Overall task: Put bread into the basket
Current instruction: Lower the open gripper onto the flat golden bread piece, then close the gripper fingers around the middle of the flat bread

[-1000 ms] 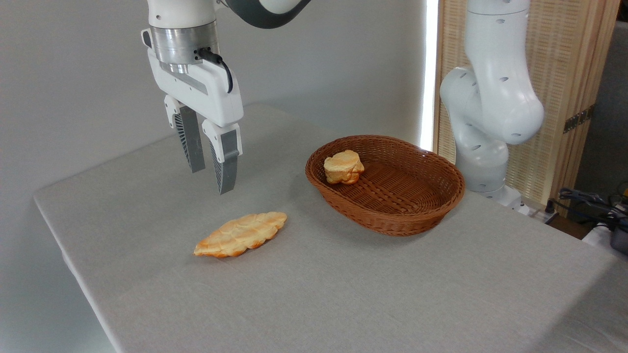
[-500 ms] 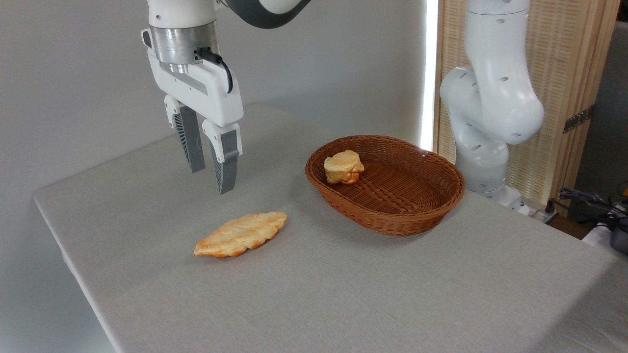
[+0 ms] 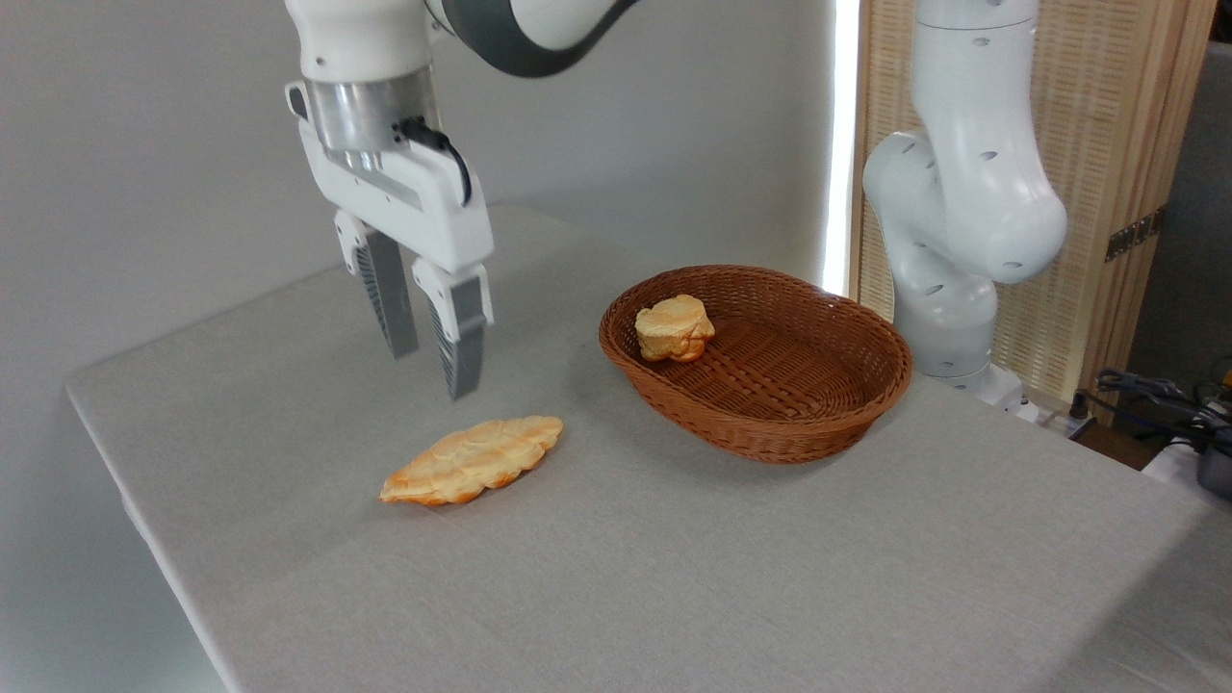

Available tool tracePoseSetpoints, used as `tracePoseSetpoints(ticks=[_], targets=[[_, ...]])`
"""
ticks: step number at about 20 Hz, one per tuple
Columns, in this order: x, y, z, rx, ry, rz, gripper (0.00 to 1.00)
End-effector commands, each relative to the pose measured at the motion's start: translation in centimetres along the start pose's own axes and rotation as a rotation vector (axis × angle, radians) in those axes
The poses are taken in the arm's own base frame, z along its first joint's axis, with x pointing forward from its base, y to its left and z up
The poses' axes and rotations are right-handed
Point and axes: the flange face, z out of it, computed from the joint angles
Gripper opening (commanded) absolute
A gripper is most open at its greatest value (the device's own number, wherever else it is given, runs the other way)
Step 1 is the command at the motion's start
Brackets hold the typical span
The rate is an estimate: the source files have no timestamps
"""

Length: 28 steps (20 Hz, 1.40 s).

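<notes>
Camera, bread (image 3: 472, 460) on table, below parted, empty jaws

The bread (image 3: 472, 460) lies flat on the tabletop (image 3: 674, 577), left of centre and toward the front. The basket (image 3: 760, 423) sits on the tabletop to its right and farther back, apart from it. A small roll (image 3: 674, 328) rests inside the basket against its left wall. The end effector (image 3: 433, 371) hangs above the tabletop, over and just behind the bread, clear of it, its fingers pointing down. A second arm's base (image 3: 953, 327) stands behind the basket, at the tabletop's right rear edge.
</notes>
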Motion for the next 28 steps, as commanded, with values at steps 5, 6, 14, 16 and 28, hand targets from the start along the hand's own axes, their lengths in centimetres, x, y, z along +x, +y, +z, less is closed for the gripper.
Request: tracePoseSetpoints(ticks=[5, 6, 14, 16, 28], targets=[[1.0, -0.4, 5.9, -0.008, -0.049, 0.030, 1.00], [1.4, 0.1, 6.7, -0.014, -0.055, 0.054, 1.00], [1.7, 3.0, 12.1, -0.029, -0.045, 0.160, 1.00], [1.9, 3.3, 12.7, -0.038, -0.050, 0.161, 1.00], [2.0, 3.1, 12.0, -0.034, -0.042, 0.164, 1.00]])
